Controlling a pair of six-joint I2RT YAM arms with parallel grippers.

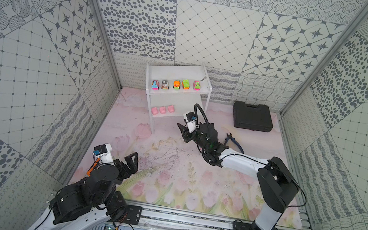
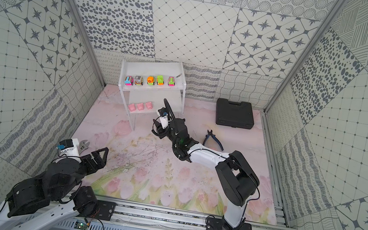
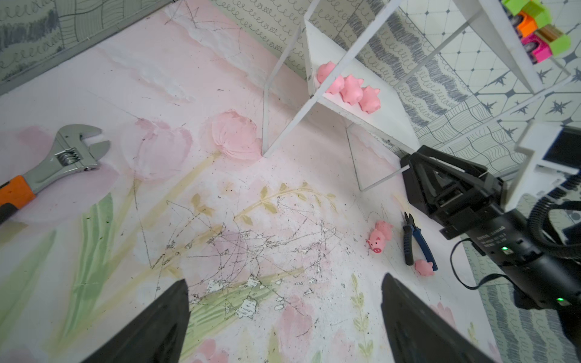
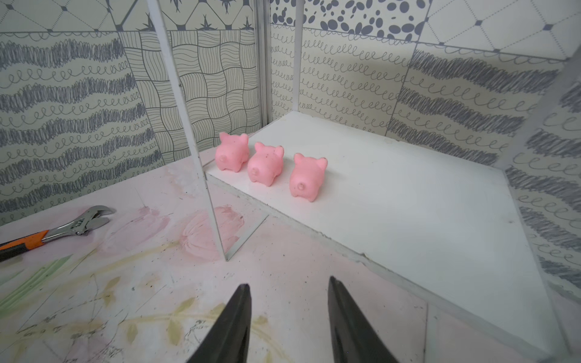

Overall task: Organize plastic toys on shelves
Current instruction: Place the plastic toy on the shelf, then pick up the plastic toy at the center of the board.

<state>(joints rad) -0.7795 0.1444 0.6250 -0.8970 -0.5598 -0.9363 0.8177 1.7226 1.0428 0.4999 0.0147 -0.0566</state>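
In both top views the rack (image 1: 177, 70) stands at 11 o'clock. Five cars (image 1: 176, 85) line its top board and three pigs (image 1: 161, 110) sit on the lower one. The case (image 1: 252, 116) is at 1 o'clock. The left gripper (image 1: 133, 162) at 8 o'clock is spread wide and empty.

Left wrist view: three loose pigs (image 3: 379, 240) lie beside the pliers (image 3: 415, 242). The wrench (image 3: 63, 157) is well apart.

Right wrist view: the right gripper (image 4: 287, 283) is partly spread and empty, near the lower board. A thin leg (image 4: 187, 125) stands just beside the pigs.
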